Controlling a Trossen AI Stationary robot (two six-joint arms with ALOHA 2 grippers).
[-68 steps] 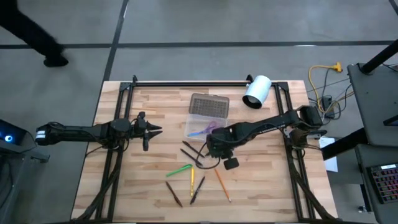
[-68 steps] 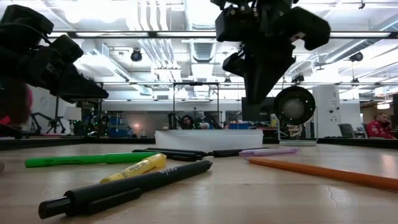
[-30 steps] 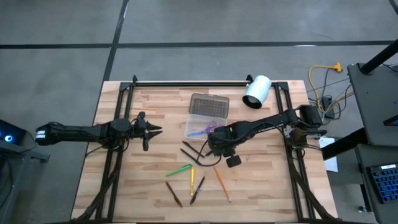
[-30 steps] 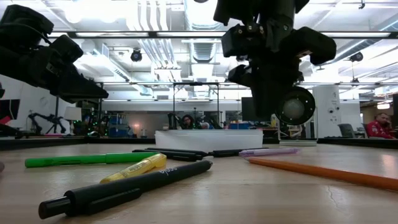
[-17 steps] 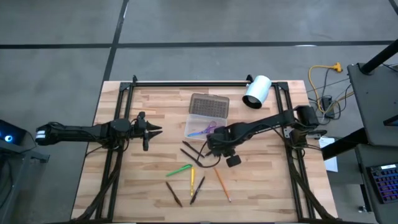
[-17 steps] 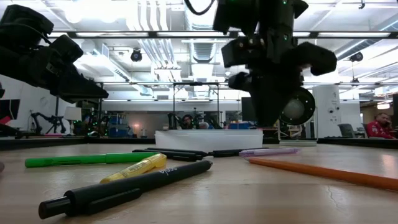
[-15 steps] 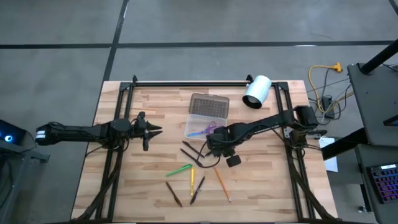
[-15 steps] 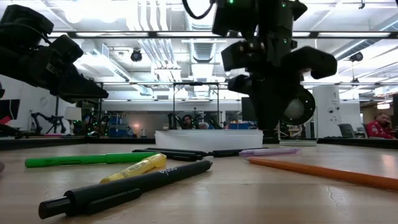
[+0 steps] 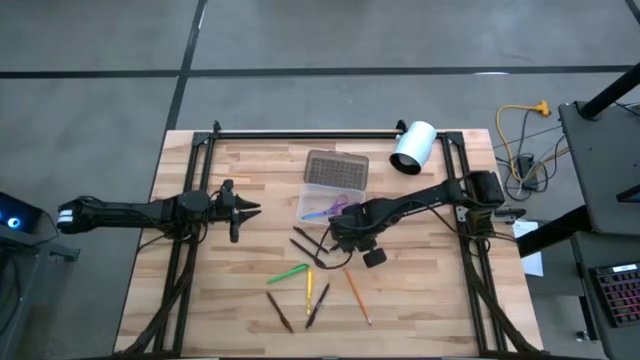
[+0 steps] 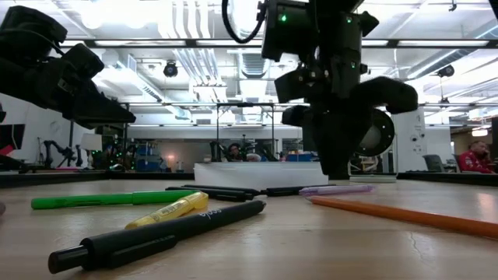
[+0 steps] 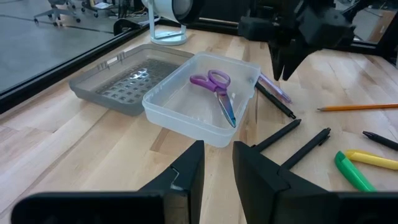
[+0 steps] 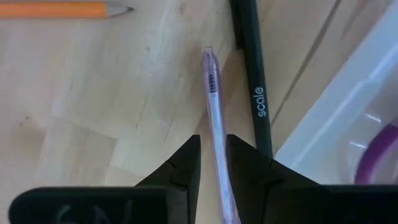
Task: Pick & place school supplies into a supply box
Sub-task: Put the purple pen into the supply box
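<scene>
A translucent purple pen (image 12: 211, 87) lies on the wood beside a black pen (image 12: 254, 93), just near the supply box (image 9: 305, 205). The box is open, its grey lid (image 9: 336, 170) laid flat behind it, and the purple-handled scissors (image 11: 217, 93) lie inside. My right gripper (image 12: 213, 142) points down over the purple pen, open by a narrow gap, one finger on each side of it. I cannot tell whether it touches. Green (image 9: 288, 272), yellow (image 9: 309, 292) and orange (image 9: 357, 295) pens lie nearer. My left gripper (image 9: 255, 209) waits left of the box, narrowly open.
A white cylinder (image 9: 413, 147) lies at the far right corner. More black pens (image 9: 305, 243) lie scattered toward the near edge. Black frame rails (image 9: 180, 250) run along both sides of the table. Bare wood shows on the left half.
My right gripper has come down toward the table, ending low over the purple pen beside the box. The pens, the box and the scissors have stayed where they were.
</scene>
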